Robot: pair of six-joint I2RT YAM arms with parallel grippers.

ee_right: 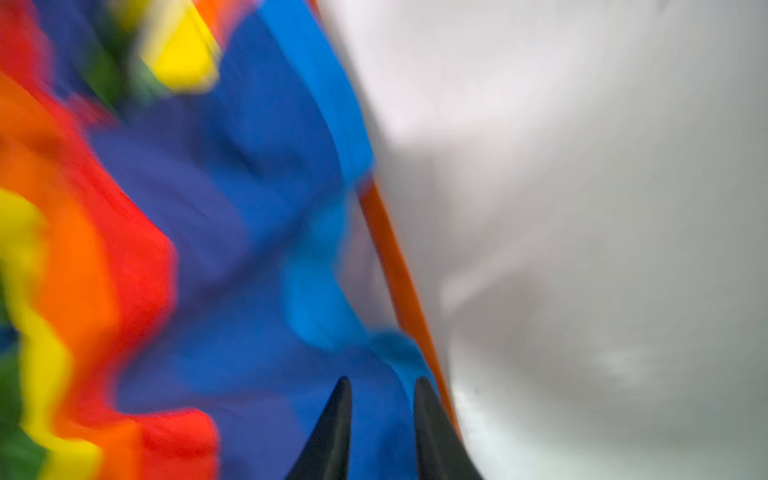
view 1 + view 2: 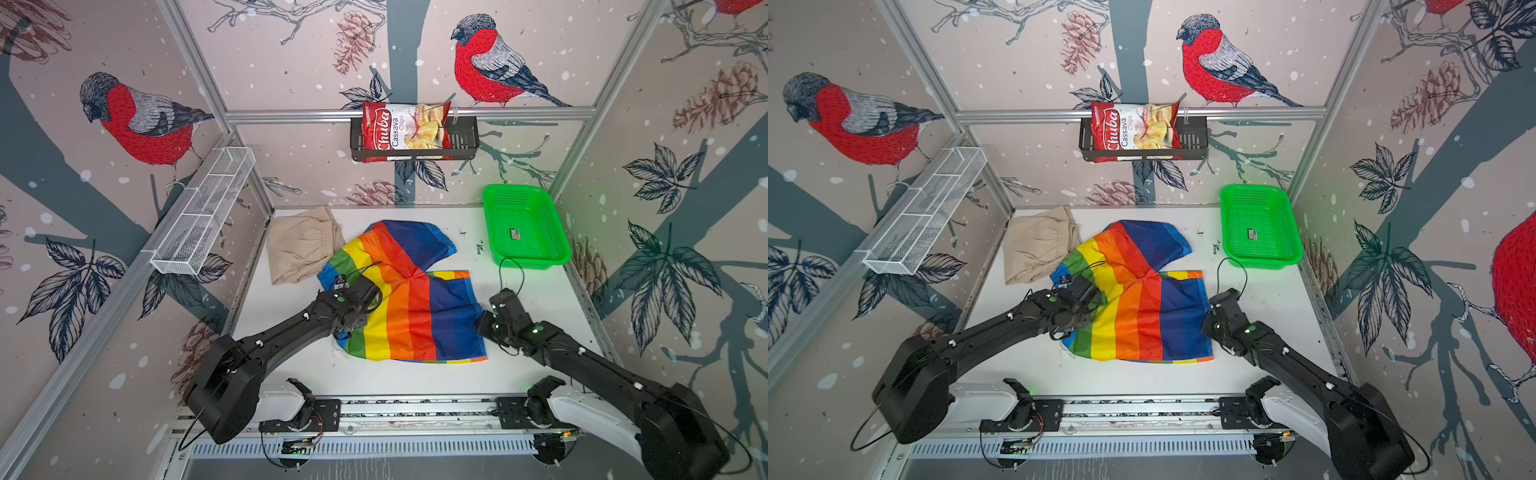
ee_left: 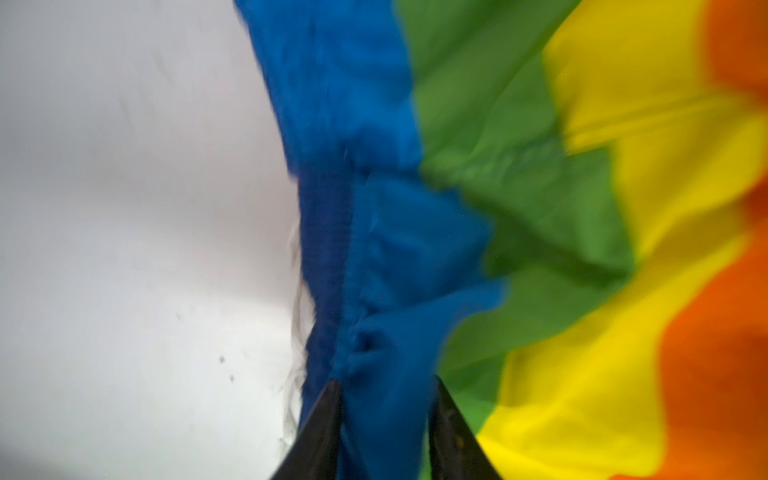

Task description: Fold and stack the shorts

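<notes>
Shiny striped rainbow shorts [image 2: 409, 299], crumpled beige shorts [image 2: 299, 245]

"Chuba Cassava Chips" on the red snack bag [image 2: 405, 131] in black rack [image 2: 463, 143]

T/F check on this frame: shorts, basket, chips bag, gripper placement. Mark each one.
1. The rainbow shorts lie spread on the table. True.
2. The beige shorts are stacked on the rainbow pair. False: they lie crumpled beside it, at the rear left.
3. The green basket holds folded shorts. False: no clothing is in it.
4. The chips bag sits in the black wall rack. True.
5. The left gripper and right gripper are at opposite sides of the rainbow shorts. True.
</notes>
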